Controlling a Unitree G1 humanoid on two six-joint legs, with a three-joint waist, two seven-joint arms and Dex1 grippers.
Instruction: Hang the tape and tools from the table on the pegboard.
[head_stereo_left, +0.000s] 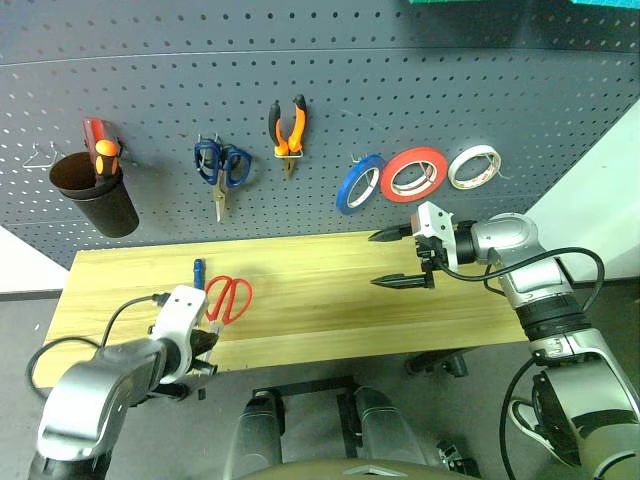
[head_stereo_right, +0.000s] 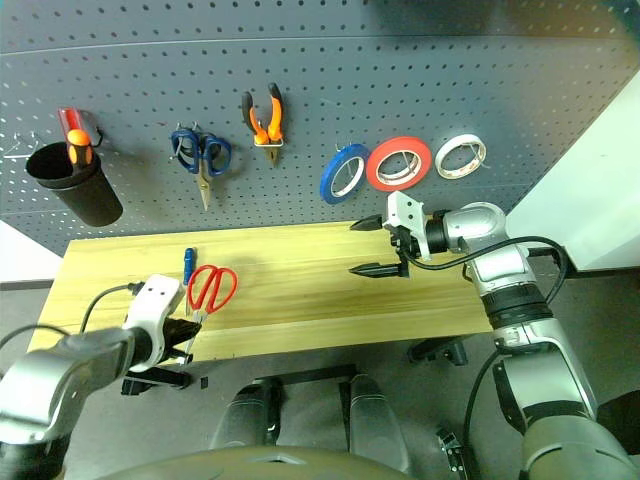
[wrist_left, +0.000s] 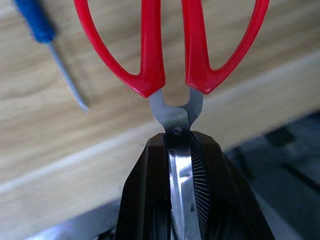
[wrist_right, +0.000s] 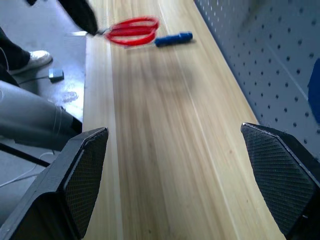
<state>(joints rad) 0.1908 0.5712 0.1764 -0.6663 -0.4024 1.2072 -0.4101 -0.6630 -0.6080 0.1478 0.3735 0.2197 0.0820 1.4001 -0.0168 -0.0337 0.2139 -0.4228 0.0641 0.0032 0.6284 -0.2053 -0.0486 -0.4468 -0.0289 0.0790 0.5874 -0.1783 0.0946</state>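
Left gripper (head_stereo_left: 205, 345): seen at about 7 o'clock in the head view, at the near edge of the table (head_stereo_left: 330, 300); its fingers (wrist_left: 215, 200) are pressed together on the steel blades of the red-handled scissors (head_stereo_left: 229, 298).
Red-handled scissors: held by the blades, the handle loops lying over the table top toward 12 o'clock from the gripper.
Blue-handled screwdriver (head_stereo_left: 198, 272): laid flat on the table, just beside the scissors' handles at 10 o'clock from them.
Right gripper (head_stereo_left: 400, 258): held above the table's right part, pointed toward 9 o'clock, its two fingers spread wide with nothing between them.
Red tape (head_stereo_left: 413, 173): hung on the pegboard (head_stereo_left: 320, 90), between a blue roll (head_stereo_left: 358, 183) and a white roll (head_stereo_left: 474, 166).
Pliers (head_stereo_left: 287, 130): hung on the pegboard, at about 12 o'clock.
Blue-handled scissors (head_stereo_left: 221, 168): hung at 9 o'clock from the pliers.
Black cup (head_stereo_left: 95, 192): mounted at the board's far left, holding orange and red handles.
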